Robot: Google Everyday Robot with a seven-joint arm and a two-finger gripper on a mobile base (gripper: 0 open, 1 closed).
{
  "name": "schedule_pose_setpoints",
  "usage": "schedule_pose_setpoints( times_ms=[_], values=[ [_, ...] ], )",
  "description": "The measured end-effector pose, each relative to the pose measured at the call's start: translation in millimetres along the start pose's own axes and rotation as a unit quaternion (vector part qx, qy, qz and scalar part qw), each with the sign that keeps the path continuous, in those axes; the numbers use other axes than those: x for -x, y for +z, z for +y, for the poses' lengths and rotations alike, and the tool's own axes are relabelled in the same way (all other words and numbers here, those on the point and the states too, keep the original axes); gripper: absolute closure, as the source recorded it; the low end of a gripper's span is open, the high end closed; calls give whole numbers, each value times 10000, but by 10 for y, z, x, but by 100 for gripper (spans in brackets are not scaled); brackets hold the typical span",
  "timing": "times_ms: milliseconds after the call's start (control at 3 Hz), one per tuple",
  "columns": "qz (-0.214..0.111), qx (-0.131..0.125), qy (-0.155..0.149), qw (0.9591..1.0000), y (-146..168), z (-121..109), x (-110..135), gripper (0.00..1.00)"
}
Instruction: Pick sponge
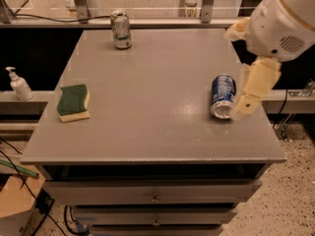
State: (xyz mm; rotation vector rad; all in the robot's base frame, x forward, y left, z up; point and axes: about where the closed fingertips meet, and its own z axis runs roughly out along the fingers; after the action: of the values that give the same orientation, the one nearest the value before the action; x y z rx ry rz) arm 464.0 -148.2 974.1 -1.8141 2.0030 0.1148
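The sponge (73,102) has a dark green top over a pale yellow base. It lies flat near the left edge of the grey table (152,92). My gripper (244,106) hangs from the white arm (285,21) at the right side of the table. It sits just right of a lying blue can, far from the sponge and holding nothing.
A blue can (222,95) lies on its side at the right. A green-and-white can (120,29) stands upright at the back. A soap dispenser (19,84) stands on a ledge left of the table. Drawers (155,196) sit under the tabletop.
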Motion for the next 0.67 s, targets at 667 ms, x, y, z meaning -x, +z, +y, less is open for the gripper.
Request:
schedule_pose_setpoints(
  times_ms=[667],
  values=[
    [-210,74,-4,9998,-4,46,116,0]
  ],
)
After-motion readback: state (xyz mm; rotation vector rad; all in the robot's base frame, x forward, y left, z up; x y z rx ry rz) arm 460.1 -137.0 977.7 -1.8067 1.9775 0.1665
